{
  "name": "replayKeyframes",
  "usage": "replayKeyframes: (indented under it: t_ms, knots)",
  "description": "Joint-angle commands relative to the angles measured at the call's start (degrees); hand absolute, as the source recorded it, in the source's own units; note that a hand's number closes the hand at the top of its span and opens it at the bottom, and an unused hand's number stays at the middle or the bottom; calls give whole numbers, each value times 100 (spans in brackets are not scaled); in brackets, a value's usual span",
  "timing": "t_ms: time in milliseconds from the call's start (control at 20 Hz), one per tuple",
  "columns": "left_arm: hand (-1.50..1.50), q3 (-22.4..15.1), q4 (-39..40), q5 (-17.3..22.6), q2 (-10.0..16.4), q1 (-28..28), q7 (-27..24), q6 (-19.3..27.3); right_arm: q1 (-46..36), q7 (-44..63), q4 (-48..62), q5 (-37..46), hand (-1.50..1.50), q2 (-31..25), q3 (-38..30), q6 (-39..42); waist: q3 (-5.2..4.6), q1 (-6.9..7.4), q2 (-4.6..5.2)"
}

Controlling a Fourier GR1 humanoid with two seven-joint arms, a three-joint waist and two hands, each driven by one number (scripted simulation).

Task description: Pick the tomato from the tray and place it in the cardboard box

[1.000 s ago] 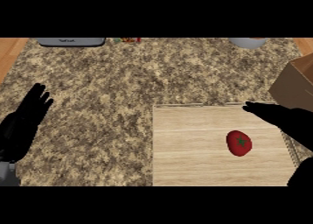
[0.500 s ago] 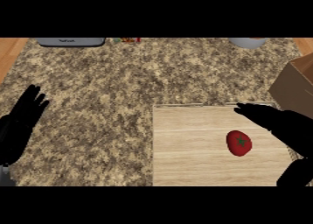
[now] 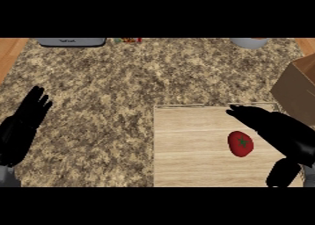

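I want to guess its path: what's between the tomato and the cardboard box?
In the head view, the right hand is between the tomato and the cardboard box.

no legible txt, grey appliance (image 3: pixel 71 42) label unreadable

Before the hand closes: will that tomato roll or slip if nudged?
Likely rolls: the tomato is rounded and lies loose on the flat tray. Its smooth red skin may be slippery, so a pinch from the open right hand could push it sideways.
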Motion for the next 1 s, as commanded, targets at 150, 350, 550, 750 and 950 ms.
replayKeyframes:
  t_ms: [150, 350, 550, 750, 950]
  knots:
    - [0, 175, -80, -127, -141, -42, 200, -144, -121, 268, 47, 517, -150, 423, -5, 335, 0, -2, -2]
    - [0, 194, -182, -195, -212, -334, 479, -38, 214, 99, 50, 1010, -150, 642, 347, -29, 1, -13, 0]
    - [0, 179, 217, -475, -383, -40, -79, -245, 28, -473, 866, 1417, -150, 590, 343, -356, 0, 4, 5]
    - [0, 153, 123, -490, -501, -512, 399, -113, -78, -644, 720, 1315, -150, 495, -28, 141, 0, -14, 3]
    - [0, 400, -14, -498, -499, -179, 160, -305, 111, -1045, 1008, 1649, -150, 421, -100, -121, 1, -6, 1]
